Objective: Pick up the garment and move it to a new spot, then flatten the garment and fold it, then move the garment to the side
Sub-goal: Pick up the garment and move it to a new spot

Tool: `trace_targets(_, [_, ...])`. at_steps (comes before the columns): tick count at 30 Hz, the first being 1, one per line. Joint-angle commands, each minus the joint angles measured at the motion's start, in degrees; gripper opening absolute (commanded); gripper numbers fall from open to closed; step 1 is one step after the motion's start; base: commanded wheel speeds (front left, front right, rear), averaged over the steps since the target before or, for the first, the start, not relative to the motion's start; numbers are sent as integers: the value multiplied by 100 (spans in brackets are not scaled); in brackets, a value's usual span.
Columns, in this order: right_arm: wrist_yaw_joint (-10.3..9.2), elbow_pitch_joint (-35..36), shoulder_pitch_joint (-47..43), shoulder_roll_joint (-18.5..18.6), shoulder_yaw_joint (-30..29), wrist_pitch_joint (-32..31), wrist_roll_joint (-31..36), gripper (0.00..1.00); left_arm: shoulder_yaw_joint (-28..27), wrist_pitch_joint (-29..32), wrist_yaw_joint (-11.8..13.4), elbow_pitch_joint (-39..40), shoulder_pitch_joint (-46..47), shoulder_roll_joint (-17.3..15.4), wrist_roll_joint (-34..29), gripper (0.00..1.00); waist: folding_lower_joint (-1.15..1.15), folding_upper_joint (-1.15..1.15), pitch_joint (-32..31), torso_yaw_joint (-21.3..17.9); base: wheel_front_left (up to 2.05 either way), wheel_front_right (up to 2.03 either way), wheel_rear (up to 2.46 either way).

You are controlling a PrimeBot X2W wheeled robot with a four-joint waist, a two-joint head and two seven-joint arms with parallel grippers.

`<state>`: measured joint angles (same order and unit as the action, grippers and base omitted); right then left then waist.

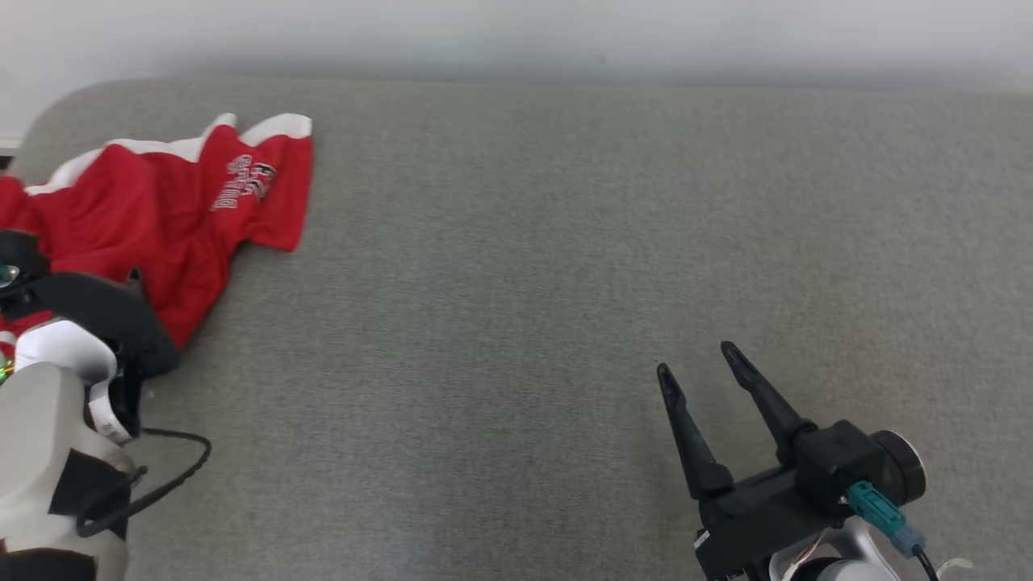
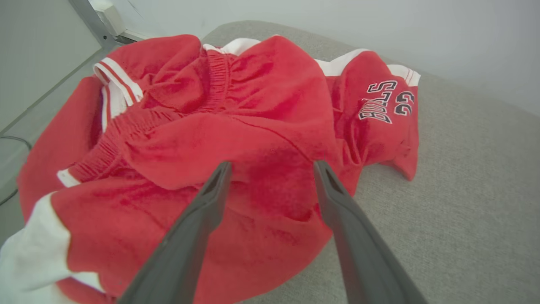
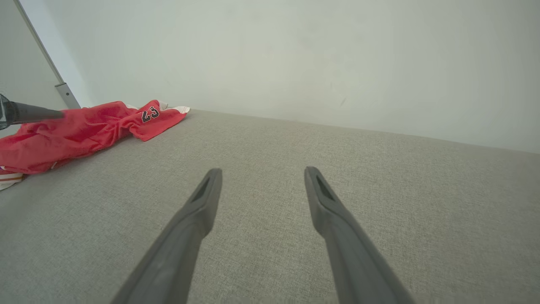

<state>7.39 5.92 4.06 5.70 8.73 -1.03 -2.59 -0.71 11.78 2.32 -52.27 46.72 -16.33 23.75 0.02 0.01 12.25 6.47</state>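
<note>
There is one garment (image 1: 186, 210), a pair of red shorts with white trim and dark lettering on one leg, and there are two grippers. The garment lies crumpled at the far left corner of the grey tabletop (image 1: 524, 242), its waistband bunched and one leg spread toward the back edge.

The left gripper (image 2: 272, 166) points forward and slightly down over the middle of the red cloth with its two fingers spread wide apart and nothing between them; whether the tips touch the fabric cannot be told. In the head view its dark wrist housing covers the near part of the garment, and a black cable (image 1: 161, 476) loops from the pale forearm.

The right gripper (image 1: 696, 359) sits low at the near right, well apart from the garment, fingers angled up and slightly left, also spread and holding nothing, over bare cloth surface.

The back edge runs along a pale wall (image 1: 565, 32). The left corner is rounded. From the garment rightward the tabletop lies open across its whole width.
</note>
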Motion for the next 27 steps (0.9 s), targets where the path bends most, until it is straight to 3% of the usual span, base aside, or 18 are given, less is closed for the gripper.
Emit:
trace_targets(1, [18,43,-6,21,-6,-15,-34,100,-41,38,42,-103,66,-82,22,100,-2,-1,398,-408,0,0,0])
trace_targets(10, [19,110,-102,26,89,0,-110,100,72,19,273,-610,146,-126,-85,100,-2,-1,541,-631,0,0,0])
trace_targets(11, [19,107,-98,17,90,4,-117,100,88,7,274,-631,155,-128,-99,54,-2,-1,546,-633,0,0,0])
trace_targets(12, [19,96,-89,9,91,5,-120,100,118,14,265,-657,169,-134,-118,30,-2,-1,549,-632,0,0,0])
trace_targets(13, [19,81,-76,1,88,6,-121,100,142,14,239,-673,185,-146,-132,0,-2,-1,547,-624,0,0,0])
trace_targets(27, [19,-343,-126,-190,73,293,-307,100,459,5,-61,-354,626,-618,-324,0,-2,-1,-258,-300,0,0,0])
